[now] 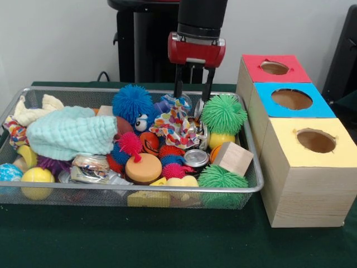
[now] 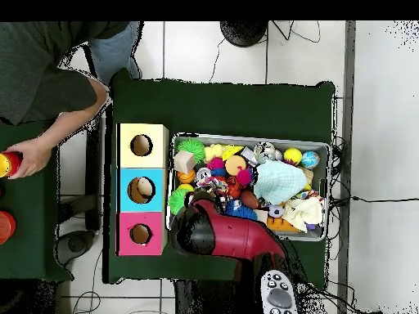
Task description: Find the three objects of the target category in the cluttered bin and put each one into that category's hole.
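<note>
Right now the gripper is hanging over the far edge of the wire bin, toward its corner nearest the boxes, its two jaws standing apart with nothing between them. The tips are dipping just behind the patterned cloth scrap, between the blue spiky ball and the green spiky ball. I judge the searching step to be under way: nothing is being carried, and which category is the target cannot be told from the pictures.

Three wooden boxes are sitting in a row along the tabletop beside the bin: a red-topped box at the far end, a blue-topped box in the middle and a yellow-topped box nearest the camera, each with one round hole.

In the bin I am counting two green spiky balls, the second lying at the near edge, one blue one, and at least three pink or red spiky ones in the middle. One mint cloth is covering the side away from the boxes; one wooden block and one orange lid are lying near the front. The next move probably calls for lowering onto one loose, graspable item without snagging the cloth scrap.

At the overhead view's edge, a person's hand is resting on a separate table.
</note>
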You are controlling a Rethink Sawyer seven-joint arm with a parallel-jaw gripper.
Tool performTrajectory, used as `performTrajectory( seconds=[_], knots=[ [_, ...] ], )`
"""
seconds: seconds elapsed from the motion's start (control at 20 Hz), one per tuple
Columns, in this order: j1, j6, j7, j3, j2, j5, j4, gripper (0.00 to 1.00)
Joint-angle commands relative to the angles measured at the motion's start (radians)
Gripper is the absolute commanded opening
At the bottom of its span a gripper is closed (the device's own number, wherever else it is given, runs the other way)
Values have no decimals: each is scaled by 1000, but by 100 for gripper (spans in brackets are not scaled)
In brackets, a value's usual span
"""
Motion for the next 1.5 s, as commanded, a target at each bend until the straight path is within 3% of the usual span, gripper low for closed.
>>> performTrajectory(
  seconds=[0.05,0.4,0.6,1.0,1.5],
  knots=[
    [-2,-108,229,30,119,71,-109,100],
    [-14,-145,195,33,139,52,-103,100],
    [27,-181,171,-26,188,33,-130,100],
    [65,-117,157,-48,222,45,-154,100],
    [58,-139,179,-15,250,52,-133,100]
  ],
)
